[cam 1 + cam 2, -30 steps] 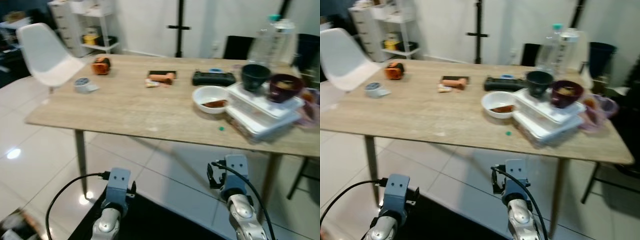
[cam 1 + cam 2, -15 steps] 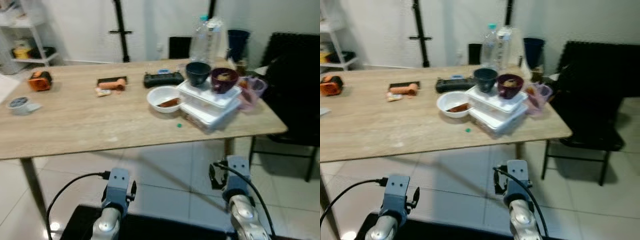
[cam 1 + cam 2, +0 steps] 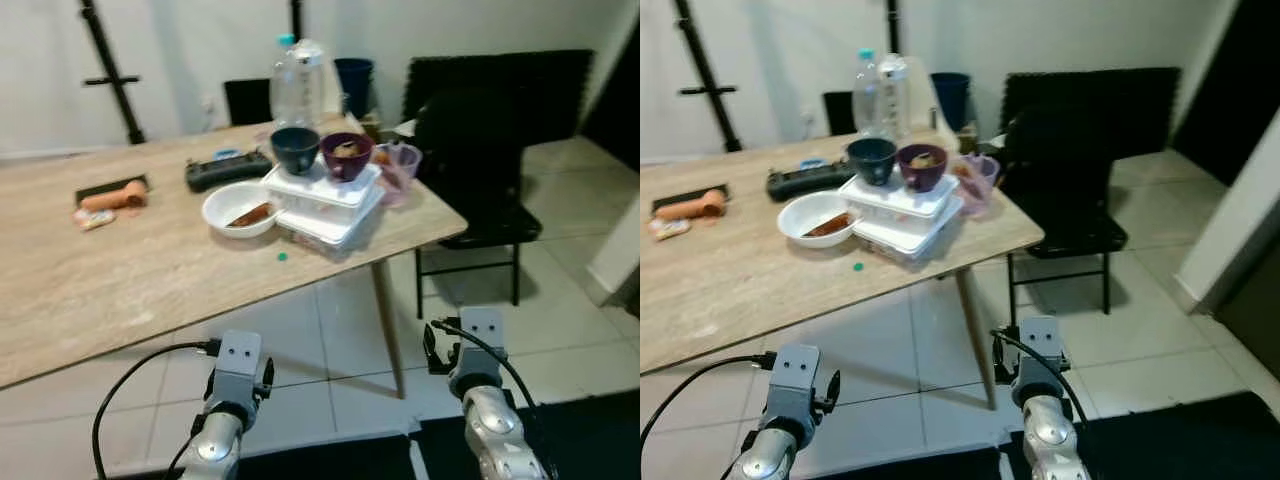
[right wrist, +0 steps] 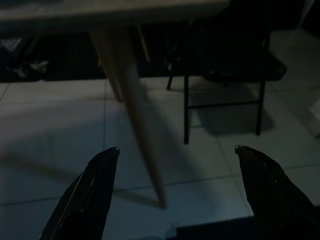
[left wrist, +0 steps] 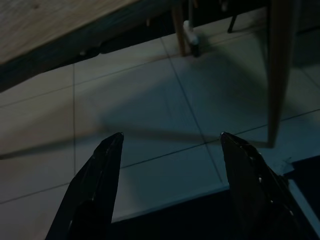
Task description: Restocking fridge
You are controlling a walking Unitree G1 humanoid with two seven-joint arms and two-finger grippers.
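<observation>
Table [image 3: 120, 290] corner is your landmark: stacked containers [image 3: 325, 205], two bowls on top, white bowl [image 3: 240, 208] beside, all near that corner. Black chair [image 3: 480, 200] just beyond it, bare tile between. Left gripper [image 5: 167, 142] and right gripper [image 4: 175, 150] low before table edge, fingers apart, holding nothing.

A light wooden table [image 3: 120, 290] stands on a white tiled floor [image 3: 560, 310]. Near its far right corner lie stacked clear containers [image 3: 325, 205], a white bowl [image 3: 238, 208] just beside them, a black remote [image 3: 227, 171] and two bottles [image 3: 298, 80]. A small green bit [image 3: 282, 256] lies near the containers.
</observation>
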